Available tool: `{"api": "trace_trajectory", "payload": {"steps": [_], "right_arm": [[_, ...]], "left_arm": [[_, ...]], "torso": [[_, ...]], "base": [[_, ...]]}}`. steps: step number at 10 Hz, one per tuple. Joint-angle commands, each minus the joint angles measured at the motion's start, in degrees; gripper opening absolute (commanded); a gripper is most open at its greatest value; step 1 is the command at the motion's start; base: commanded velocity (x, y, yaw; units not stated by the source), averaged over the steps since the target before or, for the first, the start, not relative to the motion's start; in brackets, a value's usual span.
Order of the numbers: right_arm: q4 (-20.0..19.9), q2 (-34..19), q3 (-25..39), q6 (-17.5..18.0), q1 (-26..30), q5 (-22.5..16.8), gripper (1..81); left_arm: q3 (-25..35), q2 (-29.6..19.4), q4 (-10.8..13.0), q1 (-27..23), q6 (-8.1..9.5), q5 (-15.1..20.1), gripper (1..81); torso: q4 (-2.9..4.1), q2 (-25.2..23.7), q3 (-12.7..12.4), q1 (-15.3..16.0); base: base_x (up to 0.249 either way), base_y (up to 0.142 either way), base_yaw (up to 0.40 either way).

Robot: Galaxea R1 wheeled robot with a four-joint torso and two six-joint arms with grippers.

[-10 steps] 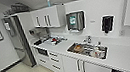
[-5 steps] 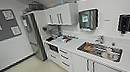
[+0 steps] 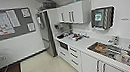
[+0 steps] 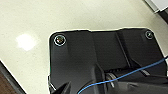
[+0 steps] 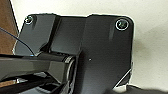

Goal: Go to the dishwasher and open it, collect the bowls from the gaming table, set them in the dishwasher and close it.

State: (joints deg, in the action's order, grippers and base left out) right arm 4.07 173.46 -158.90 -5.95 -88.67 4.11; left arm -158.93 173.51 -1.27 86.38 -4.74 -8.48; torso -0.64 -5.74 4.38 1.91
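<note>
Neither wrist view lets me tell whether either gripper is open or closed, or whether it touches anything; both look down past the robot's dark plate onto the pale speckled floor (image 4: 30,22). In the head view a white kitchen counter (image 3: 87,44) runs along the right wall, with a steel sink (image 3: 114,52) near and a tall steel refrigerator (image 3: 46,33) at its far end. A small dark-fronted panel (image 3: 64,45) sits under the counter past the white drawers (image 3: 73,55); whether it is the dishwasher I cannot tell.
</note>
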Motion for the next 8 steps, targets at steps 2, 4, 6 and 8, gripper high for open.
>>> {"api": "trace_trajectory", "payload": {"steps": [2,4,6,8], "right_arm": [[0.0,0.0,-0.3,0.0,3.1,-2.8,81.1],[0.2,0.1,0.0,-0.3,3.0,-2.8,81.1],[0.1,0.1,-0.2,-0.5,3.0,-2.8,81.1],[0.1,0.1,-0.3,-0.5,2.9,-2.8,81.1]], "left_arm": [[-0.2,-0.3,0.5,-3.1,-0.53,2.9,81.1],[-0.2,-0.4,0.5,-3.1,-0.53,3.0,81.1],[-0.2,-0.4,0.5,-3.1,-0.53,3.1,81.1],[-0.2,-0.3,0.5,-3.1,-0.53,3.1,81.1]], "torso": [[0.00,0.0,0.0,0.0],[0.00,0.0,0.0,0.0],[0.00,0.0,0.0,0.0],[0.00,0.0,0.0,0.0]], "base": [[0.000,0.000,0.356],[0.000,0.000,0.356],[0.000,0.000,0.356],[0.000,0.000,0.356]]}}
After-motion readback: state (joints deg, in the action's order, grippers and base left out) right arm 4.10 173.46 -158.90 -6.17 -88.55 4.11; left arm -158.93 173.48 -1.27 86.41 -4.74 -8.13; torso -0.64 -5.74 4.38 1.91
